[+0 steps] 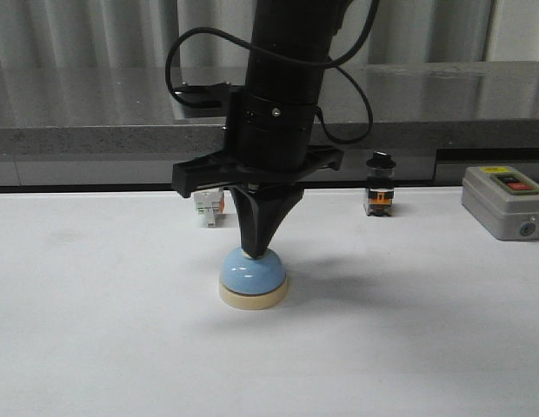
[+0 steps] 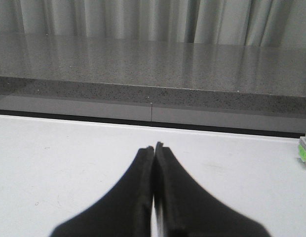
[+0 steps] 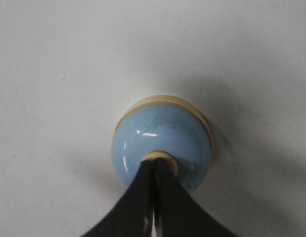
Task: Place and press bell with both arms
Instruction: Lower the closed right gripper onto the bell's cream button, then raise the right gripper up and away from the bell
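Note:
The bell (image 1: 252,278) stands upright on the white table, with a light-blue dome and a cream base. My right gripper (image 1: 249,250) points straight down over it, jaws shut, and its tips rest on the cream button on top. In the right wrist view the shut gripper (image 3: 155,163) covers most of the button, with the blue dome of the bell (image 3: 163,133) around it. My left gripper (image 2: 154,148) is shut and empty over bare table, facing the back ledge. It does not show in the front view.
A grey box with red and black buttons (image 1: 504,201) stands at the back right. A small black-capped switch (image 1: 379,187) and a white switch (image 1: 209,207) stand along the back edge. A green-marked white part (image 2: 305,152) shows in the left wrist view. A grey ledge (image 1: 96,139) runs behind the table.

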Motion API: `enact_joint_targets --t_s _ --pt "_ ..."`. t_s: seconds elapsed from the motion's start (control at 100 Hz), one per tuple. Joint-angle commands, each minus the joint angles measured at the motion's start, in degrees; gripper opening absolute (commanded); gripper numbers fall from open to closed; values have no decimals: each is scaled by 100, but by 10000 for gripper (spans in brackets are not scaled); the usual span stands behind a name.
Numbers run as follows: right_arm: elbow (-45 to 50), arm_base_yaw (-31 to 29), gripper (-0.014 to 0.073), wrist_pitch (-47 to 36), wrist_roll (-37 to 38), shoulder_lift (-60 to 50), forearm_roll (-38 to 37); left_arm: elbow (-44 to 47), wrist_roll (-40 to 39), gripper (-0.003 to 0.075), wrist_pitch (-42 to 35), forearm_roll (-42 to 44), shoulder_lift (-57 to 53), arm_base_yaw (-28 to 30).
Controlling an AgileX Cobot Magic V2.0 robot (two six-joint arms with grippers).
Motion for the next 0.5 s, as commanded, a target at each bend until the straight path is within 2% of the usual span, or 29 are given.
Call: enact_joint_targets --t_s 0.0,0.25,0.49 --pt "-195 5 -60 -24 -37 -330 44 239 -42 -20 -449 -55 -169 -17" --pt "-195 -1 -60 14 -37 -336 38 239 -42 -20 -449 -55 -169 -17" --pt "-195 -55 -60 -56 -37 -998 32 239 -42 -20 -449 -55 -169 -17"
